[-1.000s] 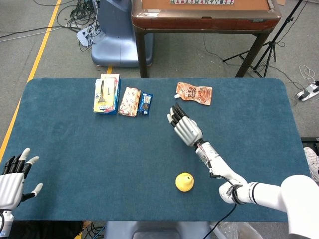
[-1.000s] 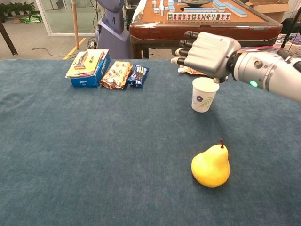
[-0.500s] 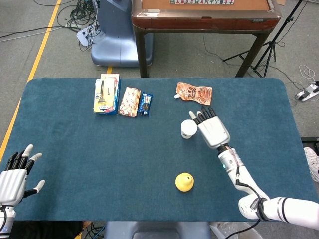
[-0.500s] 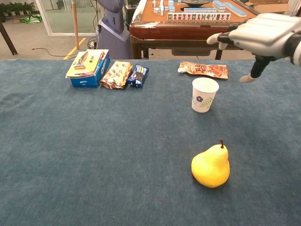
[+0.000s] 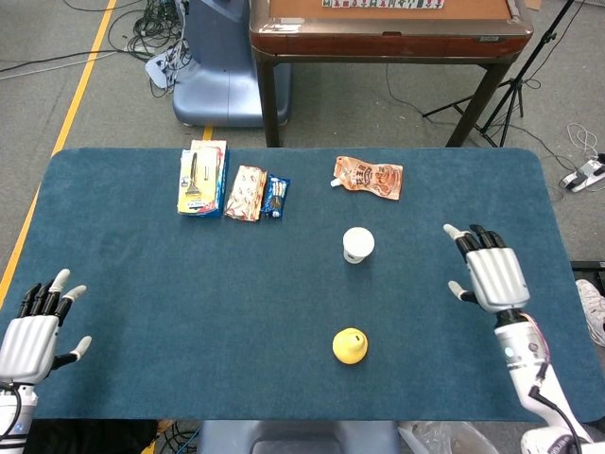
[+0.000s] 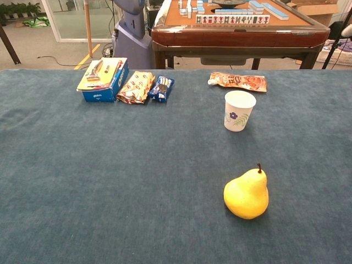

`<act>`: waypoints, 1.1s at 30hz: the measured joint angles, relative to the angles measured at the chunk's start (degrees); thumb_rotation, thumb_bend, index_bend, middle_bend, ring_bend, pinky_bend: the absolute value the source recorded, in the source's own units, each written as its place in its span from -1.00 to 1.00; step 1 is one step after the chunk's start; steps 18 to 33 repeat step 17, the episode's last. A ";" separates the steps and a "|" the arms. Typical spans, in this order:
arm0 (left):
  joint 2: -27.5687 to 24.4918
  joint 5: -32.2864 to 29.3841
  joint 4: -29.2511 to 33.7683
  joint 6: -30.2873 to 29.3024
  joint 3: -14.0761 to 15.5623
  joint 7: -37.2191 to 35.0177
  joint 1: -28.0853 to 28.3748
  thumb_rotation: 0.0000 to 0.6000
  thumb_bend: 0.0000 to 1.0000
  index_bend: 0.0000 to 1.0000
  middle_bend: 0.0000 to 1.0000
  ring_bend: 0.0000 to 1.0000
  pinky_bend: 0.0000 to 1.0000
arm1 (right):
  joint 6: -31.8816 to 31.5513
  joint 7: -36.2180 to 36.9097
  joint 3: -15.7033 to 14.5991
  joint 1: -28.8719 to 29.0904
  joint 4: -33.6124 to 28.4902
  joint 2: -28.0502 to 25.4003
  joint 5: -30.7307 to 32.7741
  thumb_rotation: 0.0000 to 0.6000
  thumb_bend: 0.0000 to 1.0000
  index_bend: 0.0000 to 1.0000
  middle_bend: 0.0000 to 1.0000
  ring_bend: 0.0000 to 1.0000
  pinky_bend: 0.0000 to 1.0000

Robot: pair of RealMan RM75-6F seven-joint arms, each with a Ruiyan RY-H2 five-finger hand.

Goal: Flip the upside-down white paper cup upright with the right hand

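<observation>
Left hand [image 5: 28,333] at the table's [image 5: 142,284] near-left corner, fingers spread, holding nothing; white paper cup [image 6: 239,110] upright, mouth up, mid-table toward the far edge; right hand [image 5: 492,274] near the right edge, fingers apart, holding nothing.

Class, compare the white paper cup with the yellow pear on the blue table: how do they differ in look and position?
The white paper cup is a straight-sided, open-topped container with a flower print; the yellow pear is rounded, plain and stemmed. The cup sits farther from the robot, the pear nearer. Both stand upright, untouched by either hand.
</observation>
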State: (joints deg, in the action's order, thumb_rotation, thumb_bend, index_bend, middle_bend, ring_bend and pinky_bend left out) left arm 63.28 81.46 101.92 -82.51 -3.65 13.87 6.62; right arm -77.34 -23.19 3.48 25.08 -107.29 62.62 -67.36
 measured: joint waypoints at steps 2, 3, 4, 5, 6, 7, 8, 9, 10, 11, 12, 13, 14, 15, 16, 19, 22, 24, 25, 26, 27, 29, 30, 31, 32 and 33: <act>0.17 0.00 0.23 -0.19 0.00 0.35 0.01 1.00 -0.59 -0.63 -1.00 -0.99 -1.00 | -1.93 2.27 -1.03 -2.15 0.09 -0.59 -2.20 1.00 -0.60 -0.61 -0.42 -0.72 -0.55; 0.25 0.00 0.31 -0.33 -0.01 0.51 -0.01 1.00 -0.59 -0.63 -1.00 -0.99 -1.00 | -2.63 3.34 -1.36 -2.84 0.31 -0.68 -3.29 1.00 -0.60 -0.57 -0.40 -0.71 -0.55; 0.32 -0.01 0.41 -0.49 -0.03 0.67 -0.04 1.00 -0.59 -0.63 -1.00 -0.99 -1.00 | -3.28 4.51 -1.68 -3.50 0.66 -0.69 -4.43 1.00 -0.60 -0.55 -0.39 -0.70 -0.55; 0.37 -0.05 0.59 -0.66 -0.05 0.86 -0.08 1.00 -0.59 -0.63 -1.00 -0.99 -1.00 | -4.31 6.11 -2.14 -4.60 1.29 -0.65 -5.83 1.00 -0.60 -0.55 -0.39 -0.70 -0.55; 0.39 -0.06 0.72 -0.76 -0.06 0.95 -0.11 1.00 -0.59 -0.63 -1.00 -0.99 -1.00 | -5.23 7.34 -2.53 -5.59 1.79 -0.60 -6.90 1.00 -0.60 -0.55 -0.39 -0.70 -0.55; 0.40 -0.06 0.83 -0.90 -0.08 1.04 -0.14 1.00 -0.59 -0.63 -1.00 -0.99 -1.00 | -6.14 8.55 -2.92 -6.63 2.28 -0.55 -7.94 1.00 -0.60 -0.55 -0.39 -0.70 -0.55; 0.41 -0.02 0.99 -1.12 -0.09 1.18 -0.19 1.00 -0.59 -0.63 -1.00 -0.99 -1.00 | -7.35 10.35 -3.52 -8.23 3.03 -0.46 -9.38 1.00 -0.60 -0.55 -0.39 -0.70 -0.55; 0.42 0.02 1.12 -1.24 -0.09 1.29 -0.22 1.00 -0.59 -0.63 -1.00 -0.99 -1.00 | -7.70 10.97 -3.73 -8.74 3.32 -0.41 -9.93 1.00 -0.60 -0.55 -0.39 -0.70 -0.55; 0.43 0.06 1.25 -1.35 -0.07 1.39 -0.26 1.00 -0.59 -0.63 -1.00 -0.99 -1.00 | -8.16 11.79 -3.99 -9.37 3.75 -0.32 -10.69 1.00 -0.60 -0.55 -0.39 -0.70 -0.55; 0.46 0.13 1.38 -1.49 -0.03 1.49 -0.32 1.00 -0.59 -0.63 -1.00 -0.99 -1.00 | -8.64 12.71 -4.27 -10.15 4.25 -0.14 -11.46 1.00 -0.60 -0.55 -0.39 -0.70 -0.55; 0.49 0.17 1.45 -1.62 -0.01 1.56 -0.37 1.00 -0.59 -0.63 -1.00 -0.99 -1.00 | -8.88 13.26 -4.45 -10.72 4.57 0.04 -11.90 1.00 -0.60 -0.55 -0.39 -0.70 -0.55; 0.54 0.21 1.50 -1.77 0.02 1.63 -0.44 1.00 -0.59 -0.63 -1.00 -0.99 -1.00 | -9.13 13.68 -4.60 -11.27 4.82 0.25 -12.26 1.00 -0.60 -0.55 -0.39 -0.70 -0.55; 0.61 0.23 1.53 -1.98 0.05 1.76 -0.54 1.00 -0.59 -0.63 -1.00 -0.99 -1.00 | -9.55 14.08 -4.77 -12.09 5.07 0.58 -12.59 1.00 -0.60 -0.55 -0.39 -0.70 -0.55; 0.67 0.22 1.53 -2.15 0.06 1.85 -0.63 1.00 -0.59 -0.63 -1.00 -0.99 -1.00 | -9.70 14.19 -4.82 -12.40 5.13 0.69 -12.66 1.00 -0.60 -0.55 -0.38 -0.70 -0.55; 0.73 0.17 1.54 -2.29 0.07 1.90 -0.72 1.00 -0.59 -0.63 -1.00 -0.99 -1.00 | -9.92 14.39 -4.88 -12.85 5.20 0.84 -12.78 1.00 -0.60 -0.54 -0.38 -0.70 -0.55; 0.76 0.06 1.59 -2.35 0.07 1.85 -0.79 1.00 -0.59 -0.63 -1.00 -0.99 -1.00 | -10.22 14.70 -4.93 -13.42 5.33 1.03 -12.92 1.00 -0.60 -0.54 -0.38 -0.70 -0.55; 0.76 0.06 1.59 -2.35 0.07 1.85 -0.79 1.00 -0.59 -0.63 -1.00 -0.99 -1.00 | -10.22 14.70 -4.93 -13.42 5.33 1.03 -12.92 1.00 -0.60 -0.54 -0.38 -0.70 -0.55; 0.76 0.06 1.59 -2.35 0.07 1.85 -0.79 1.00 -0.59 -0.63 -1.00 -0.99 -1.00 | -10.22 14.70 -4.93 -13.42 5.33 1.03 -12.92 1.00 -0.60 -0.54 -0.38 -0.70 -0.55; 0.76 0.06 1.59 -2.35 0.07 1.85 -0.79 1.00 -0.59 -0.63 -1.00 -0.99 -1.00 | -10.22 14.70 -4.93 -13.42 5.33 1.03 -12.92 1.00 -0.60 -0.54 -0.38 -0.70 -0.55; 0.76 0.06 1.59 -2.35 0.07 1.85 -0.79 1.00 -0.59 -0.63 -1.00 -0.99 -1.00 | -10.22 14.70 -4.93 -13.42 5.33 1.03 -12.92 1.00 -0.60 -0.54 -0.38 -0.70 -0.55; 0.76 0.06 1.59 -2.35 0.07 1.85 -0.79 1.00 -0.59 -0.63 -1.00 -0.99 -1.00 | -10.22 14.70 -4.93 -13.42 5.33 1.03 -12.92 1.00 -0.60 -0.54 -0.38 -0.70 -0.55; 0.76 0.06 1.59 -2.35 0.07 1.85 -0.79 1.00 -0.59 -0.63 -1.00 -0.99 -1.00 | -10.22 14.70 -4.93 -13.42 5.33 1.03 -12.92 1.00 -0.60 -0.54 -0.38 -0.70 -0.55; 0.76 0.06 1.59 -2.35 0.07 1.85 -0.79 1.00 -0.59 -0.63 -1.00 -0.99 -1.00 | -10.22 14.70 -4.93 -13.42 5.33 1.03 -12.92 1.00 -0.60 -0.54 -0.38 -0.70 -0.55; 0.76 0.06 1.59 -2.35 0.07 1.85 -0.79 1.00 -0.59 -0.63 -1.00 -0.99 -1.00 | -10.22 14.70 -4.93 -13.42 5.33 1.03 -12.92 1.00 -0.60 -0.54 -0.38 -0.70 -0.55; 0.76 0.06 1.59 -2.35 0.07 1.85 -0.79 1.00 -0.59 -0.63 -1.00 -0.99 -1.00 | -10.22 14.70 -4.93 -13.42 5.33 1.03 -12.92 1.00 -0.60 -0.54 -0.38 -0.70 -0.55; 0.76 0.06 1.59 -2.35 0.07 1.85 -0.79 1.00 -0.59 -0.63 -1.00 -0.99 -1.00 | -10.22 14.70 -4.93 -13.42 5.33 1.03 -12.92 1.00 -0.60 -0.54 -0.38 -0.70 -0.55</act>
